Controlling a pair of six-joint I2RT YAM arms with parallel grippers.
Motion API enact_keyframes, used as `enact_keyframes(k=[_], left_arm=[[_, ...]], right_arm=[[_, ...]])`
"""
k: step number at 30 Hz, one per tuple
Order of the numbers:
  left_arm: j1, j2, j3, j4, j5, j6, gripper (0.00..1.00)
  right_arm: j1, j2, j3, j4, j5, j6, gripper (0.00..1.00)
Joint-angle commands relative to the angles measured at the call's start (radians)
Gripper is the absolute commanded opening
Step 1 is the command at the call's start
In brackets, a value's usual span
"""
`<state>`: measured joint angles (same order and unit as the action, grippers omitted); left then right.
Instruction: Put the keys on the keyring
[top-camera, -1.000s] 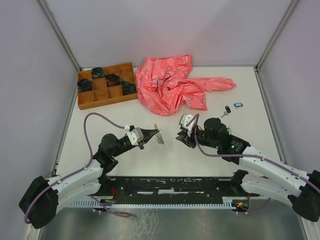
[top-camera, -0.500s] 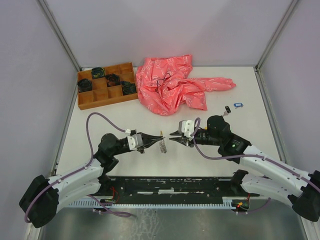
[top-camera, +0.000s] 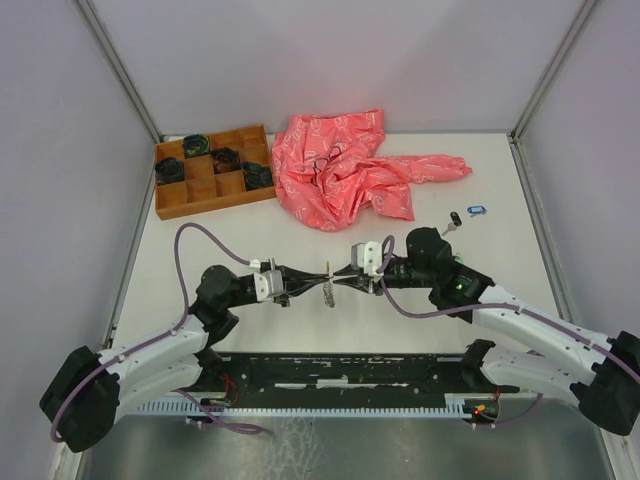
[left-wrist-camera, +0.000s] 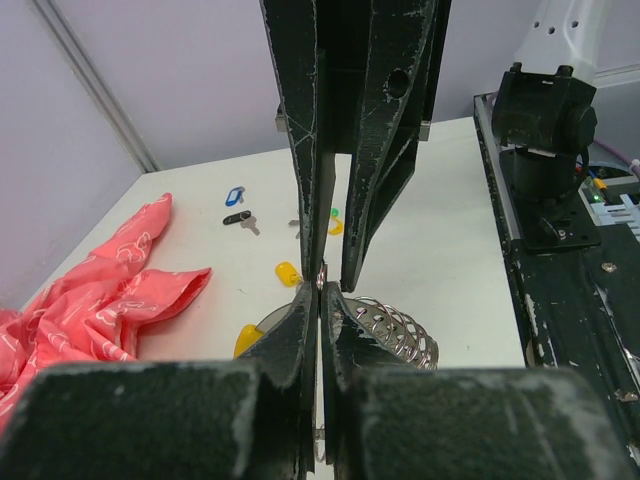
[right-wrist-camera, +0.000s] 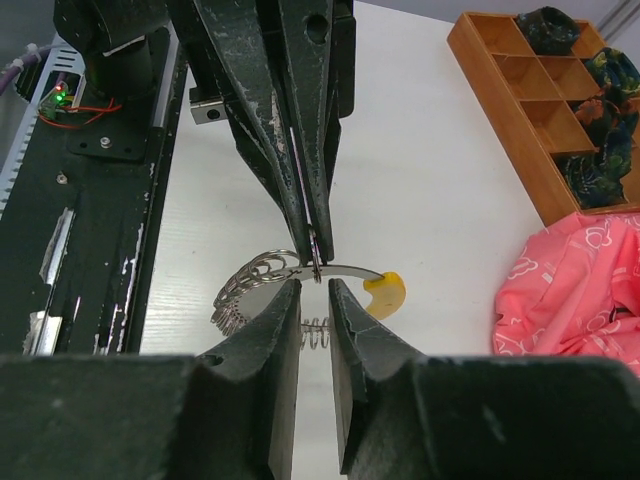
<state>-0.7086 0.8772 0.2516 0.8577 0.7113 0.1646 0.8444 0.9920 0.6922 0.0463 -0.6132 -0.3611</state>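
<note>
Over on the left a wooden tray (top-camera: 201, 181) of dark coiled bundles sits untouched at the back of the counter (top-camera: 250, 230), and from where I stand it has no part in this job. In front of it the left gripper (top-camera: 303, 281) is pinched fully shut on the thin wire of the keyring (right-wrist-camera: 350, 268), holding the loop well above the counter at the middle of the near edge. The silvery coil hangs to one side and the ring's yellow segment (right-wrist-camera: 386, 292) juts out on the other. Behind all this lies a crumpled pink cloth (top-camera: 340, 170). Nose to nose with the left gripper is the right gripper (right-wrist-camera: 315, 287). Its jaws stand only a narrow way apart, right at the wire, and I see no key or anything else pinched between them. Further right, well apart from the ring, a black-tagged key (top-camera: 455, 218) and a blue-tagged key (top-camera: 476, 210) lie loose on the counter. I can make out no key hanging on the loop, so I judge the task barely begun. The ring is being held and readied, and at least these two keys have to be fetched and threaded on.
</note>
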Motion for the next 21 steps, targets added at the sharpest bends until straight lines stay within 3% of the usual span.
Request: enact_keyframes(k=[1, 8, 13, 21], left_arm=[[-0.002, 0.01, 0.045, 0.091, 0.031, -0.042, 0.03], [-0.002, 0.017, 0.052, 0.089, 0.044, -0.04, 0.03], [-0.003, 0.001, 0.057, 0.057, 0.048, -0.026, 0.03], [-0.003, -0.064, 0.147, -0.302, 0.037, 0.088, 0.12]], right_arm=[[0.004, 0.006, 0.056, 0.062, -0.037, 0.001, 0.24], [0.003, 0.013, 0.06, 0.068, -0.034, 0.012, 0.18], [0.003, 0.02, 0.086, 0.005, -0.029, -0.004, 0.01], [0.005, 0.031, 0.191, -0.214, -0.01, -0.067, 0.0]])
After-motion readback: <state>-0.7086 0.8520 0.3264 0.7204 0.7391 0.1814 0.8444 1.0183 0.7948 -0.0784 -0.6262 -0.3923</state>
